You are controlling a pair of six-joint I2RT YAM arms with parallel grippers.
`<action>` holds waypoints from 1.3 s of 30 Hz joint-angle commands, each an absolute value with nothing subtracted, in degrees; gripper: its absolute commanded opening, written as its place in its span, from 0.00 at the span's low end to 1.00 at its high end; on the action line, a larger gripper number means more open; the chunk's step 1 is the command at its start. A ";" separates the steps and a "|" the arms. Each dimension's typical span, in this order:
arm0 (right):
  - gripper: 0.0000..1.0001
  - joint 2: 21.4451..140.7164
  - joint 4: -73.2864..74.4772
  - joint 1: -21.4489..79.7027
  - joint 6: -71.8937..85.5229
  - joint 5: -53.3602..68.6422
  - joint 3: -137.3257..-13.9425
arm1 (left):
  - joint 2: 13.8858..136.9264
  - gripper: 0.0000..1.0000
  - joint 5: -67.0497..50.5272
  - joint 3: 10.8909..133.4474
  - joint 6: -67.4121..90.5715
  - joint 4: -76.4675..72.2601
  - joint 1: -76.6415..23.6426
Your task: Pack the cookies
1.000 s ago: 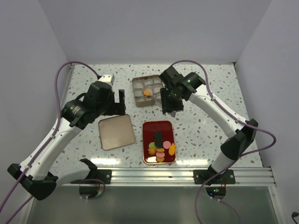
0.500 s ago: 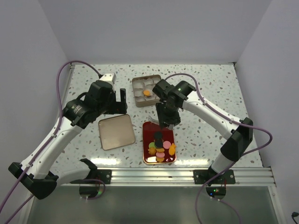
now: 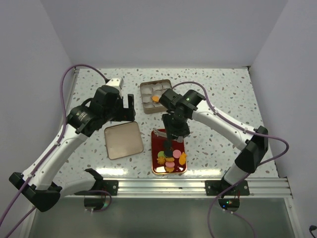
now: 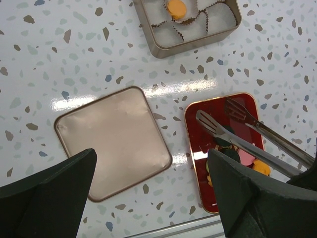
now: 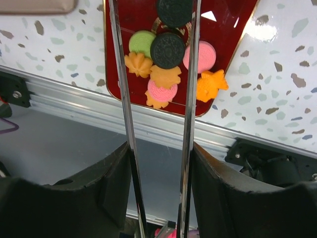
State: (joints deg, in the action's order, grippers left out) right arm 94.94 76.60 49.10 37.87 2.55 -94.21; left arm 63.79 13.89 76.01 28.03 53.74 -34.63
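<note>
The cookies (image 3: 170, 158) lie piled at the near end of a red tray (image 3: 157, 141). In the right wrist view I make out a black one (image 5: 167, 49), a green one (image 5: 141, 42), a pink one (image 5: 200, 55) and an irregular orange one (image 5: 210, 84). My right gripper (image 3: 177, 126) is shut on metal tongs (image 5: 121, 74), whose two arms stand apart on either side of the black cookies. One orange cookie (image 3: 156, 98) sits in a paper cup in the tin box (image 3: 144, 104). Well left of the tray, my left gripper (image 3: 128, 106) hangs open and holds nothing.
The tin's lid (image 3: 123, 140) lies flat to the left of the red tray. The tin box holds several paper cups. An aluminium rail (image 3: 198, 186) runs along the near table edge, just past the tray's end.
My right arm has swung from beside the tin box toward me, bringing the tongs down over the cookies on the red tray. The left arm has not moved.
</note>
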 commanded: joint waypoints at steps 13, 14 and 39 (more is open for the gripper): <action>0.50 81.74 85.61 49.66 40.34 4.74 -79.90 | 63.37 1.00 13.54 74.53 27.51 50.71 -34.89; 0.50 81.56 85.26 49.83 40.60 5.18 -79.63 | 63.46 1.00 13.45 74.44 27.68 50.71 -34.81; 0.43 90.62 87.63 55.19 39.90 0.35 -85.61 | 60.56 1.00 14.94 72.42 29.53 52.12 -34.81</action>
